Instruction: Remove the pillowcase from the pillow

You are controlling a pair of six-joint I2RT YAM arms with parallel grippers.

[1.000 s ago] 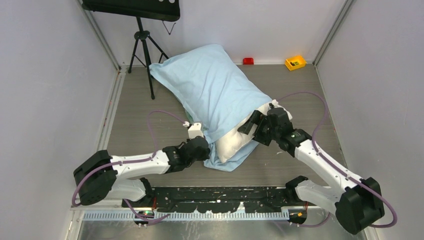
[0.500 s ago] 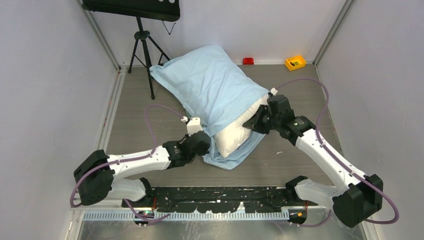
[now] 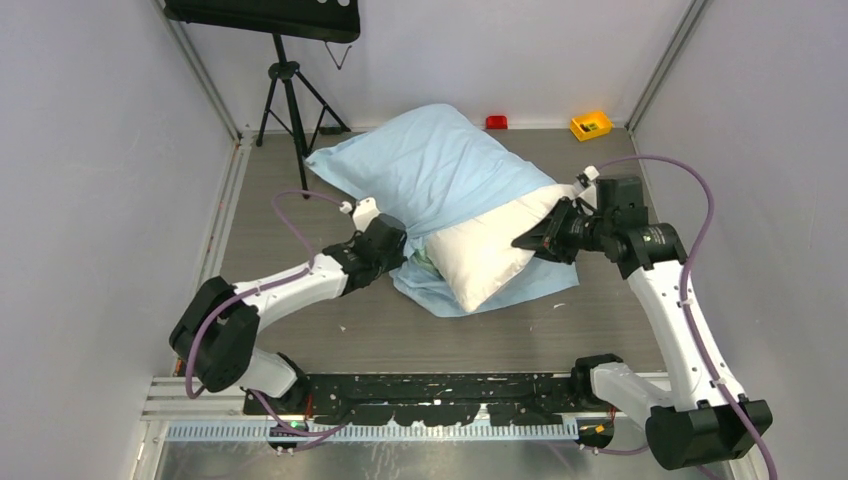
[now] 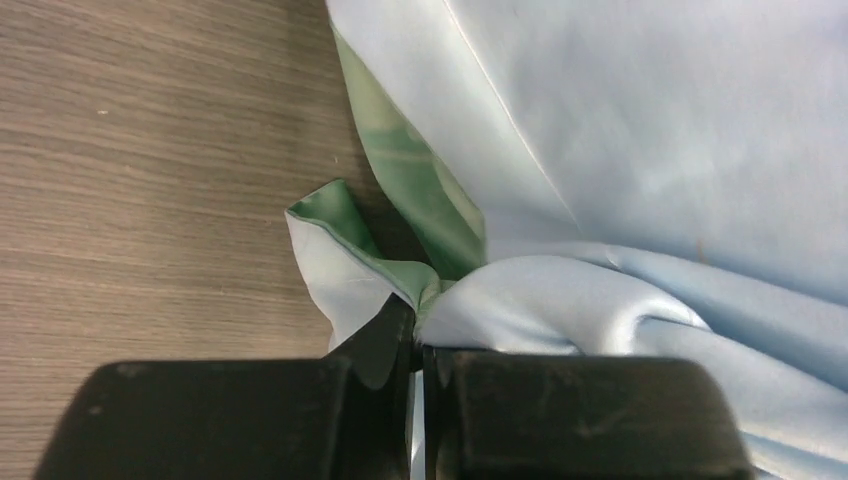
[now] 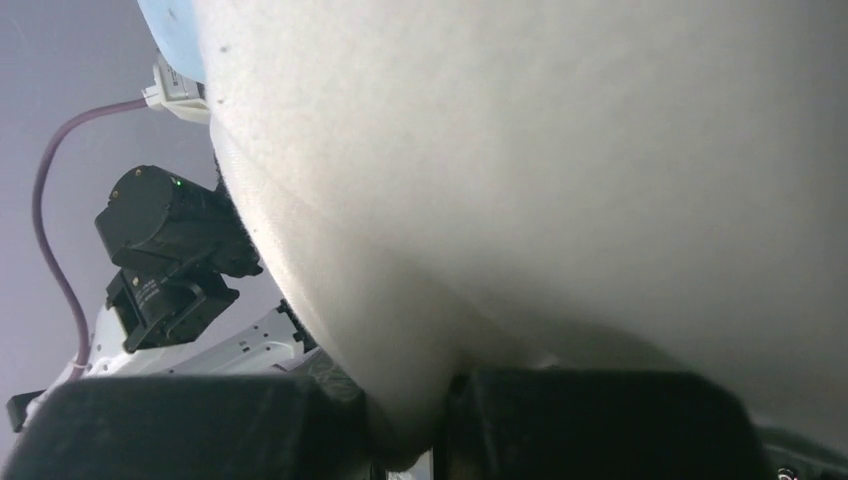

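The light-blue pillowcase lies across the middle of the floor, still covering the far half of the white pillow. The pillow's near end sticks out of the opening toward the front. My left gripper is shut on the pillowcase's bunched edge, where the green inner side shows; its jaws pinch the cloth. My right gripper is shut on a fold of the pillow at its right edge, with white fabric squeezed between the jaws.
A black tripod stands at the back left under a dark panel. A red object and a yellow box sit by the back wall. Grey walls close in both sides. My left arm shows in the right wrist view.
My right gripper closed on the pillow and lifted it. My left gripper moved away from me, holding the pillowcase edge. The pillow's near end shifted.
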